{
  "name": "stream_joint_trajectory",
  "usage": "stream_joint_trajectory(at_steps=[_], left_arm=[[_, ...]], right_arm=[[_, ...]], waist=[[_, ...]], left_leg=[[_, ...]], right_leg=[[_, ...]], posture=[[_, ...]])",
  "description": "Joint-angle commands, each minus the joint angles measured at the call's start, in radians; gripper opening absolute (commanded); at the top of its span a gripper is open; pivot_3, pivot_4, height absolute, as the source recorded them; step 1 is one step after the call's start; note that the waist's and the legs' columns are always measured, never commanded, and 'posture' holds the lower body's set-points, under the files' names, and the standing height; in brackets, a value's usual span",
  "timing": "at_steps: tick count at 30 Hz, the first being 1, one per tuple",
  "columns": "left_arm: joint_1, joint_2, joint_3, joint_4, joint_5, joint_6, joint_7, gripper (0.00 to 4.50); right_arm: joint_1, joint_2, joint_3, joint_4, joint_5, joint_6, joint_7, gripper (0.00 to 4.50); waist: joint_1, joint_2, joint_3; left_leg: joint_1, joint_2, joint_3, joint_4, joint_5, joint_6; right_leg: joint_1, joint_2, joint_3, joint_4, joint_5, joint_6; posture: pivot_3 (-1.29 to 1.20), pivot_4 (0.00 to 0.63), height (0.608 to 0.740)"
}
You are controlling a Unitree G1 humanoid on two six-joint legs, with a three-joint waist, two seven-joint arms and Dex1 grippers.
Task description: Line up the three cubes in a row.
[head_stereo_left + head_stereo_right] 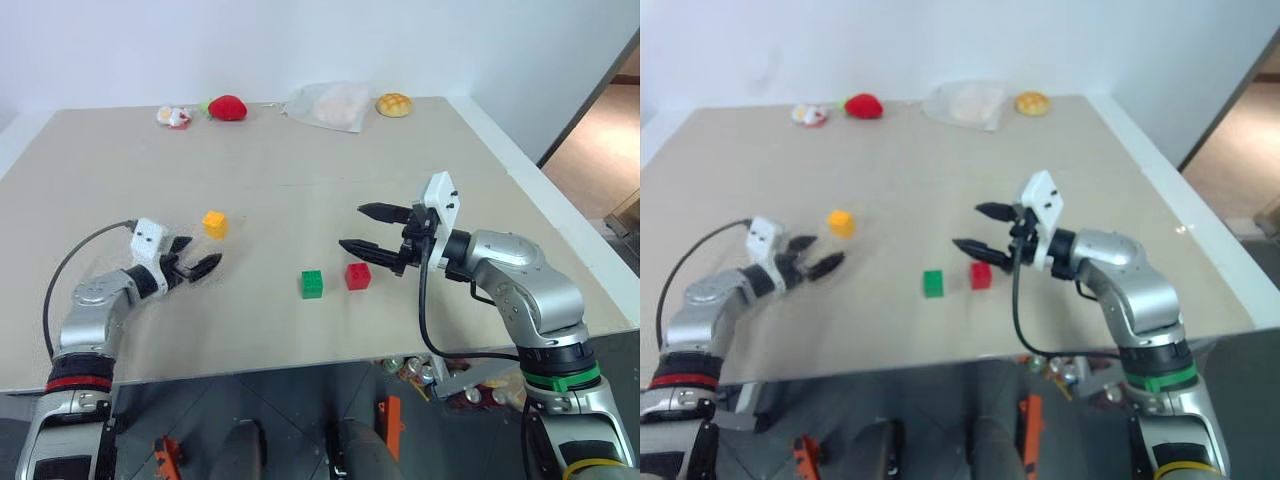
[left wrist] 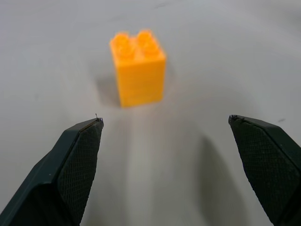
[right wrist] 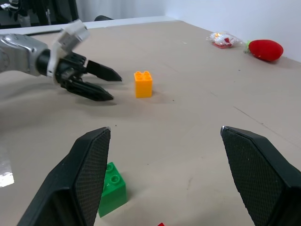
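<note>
The green cube (image 1: pixel 312 284) sits studs-up on the beige table (image 1: pixel 300 170), near its front edge, and serves as the reference here. The red cube (image 1: pixel 358 276) stands just beside it on the robot's right, apart by a narrow gap, the two roughly side by side. The yellow cube (image 1: pixel 214 224) stands well apart from the green cube, to the robot's left and farther from the front edge, so it is out of line with the pair.

The left gripper (image 1: pixel 203 263) hovers low, left of the green cube and just short of the yellow cube; its fingers (image 2: pixel 75 160) are spread wide, holding nothing, with the yellow cube ahead of the gap between them. The right gripper (image 1: pixel 372 230) hangs above the table right of and slightly beyond the red cube, pointing toward the robot's left, its fingers (image 3: pixel 89 174) likewise spread wide and empty.

Far beyond the green cube, along the table's back edge, lie a red strawberry toy (image 1: pixel 228 107), a small wrapped item (image 1: pixel 174 117), a clear plastic bag (image 1: pixel 332 105) and a yellow-brown bun (image 1: pixel 394 104).
</note>
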Motion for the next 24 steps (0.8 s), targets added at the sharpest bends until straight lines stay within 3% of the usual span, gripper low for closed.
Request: stream_joint_trajectory(at_steps=[1, 20, 21, 24], left_arm=[[-0.054, -0.015, -0.021, 0.029, 0.037, -0.043, 0.037, 4.41], [-0.277, -0.098, -0.005, 0.321, 0.069, -0.116, 0.204, 4.41], [-0.28, -0.103, 0.0, 0.324, 0.064, -0.12, 0.208, 3.9], [-0.277, -0.114, 0.0, 0.305, 0.055, -0.133, 0.192, 2.95]], right_arm=[[-0.022, 0.007, -0.028, -0.033, 0.007, -0.012, -0.016, 3.89], [-0.011, 0.013, -0.04, -0.019, 0.008, -0.016, -0.042, 3.89], [-0.011, 0.014, -0.04, -0.016, 0.006, -0.018, -0.043, 3.89], [-0.013, 0.017, -0.04, -0.011, 0.008, -0.016, -0.044, 3.89]], waist=[[0.0, 0.0, 0.0], [-0.003, 0.0, 0.0], [-0.003, 0.0, 0.0], [-0.002, 0.0, 0.0]], left_leg=[[0.0, 0.0, 0.0, 0.0, 0.0, 0.0], [0.0, 0.0, 0.0, 0.0, 0.0, 0.001], [0.0, 0.0, 0.0, 0.0, 0.0, 0.001], [0.0, 0.0, 0.0, 0.0, 0.001, 0.001]], right_leg=[[0.0, 0.0, 0.0, 0.0, 0.0, 0.0], [0.0, 0.001, 0.0, 0.0, 0.003, 0.004], [0.0, 0.001, 0.0, 0.0, 0.003, 0.004], [0.0, 0.001, 0.0, 0.0, 0.004, 0.004]], posture=[[0.0, 0.15, 0.74], [0.0, 0.15, 0.74], [0.0, 0.15, 0.74], [0.0, 0.15, 0.74]])
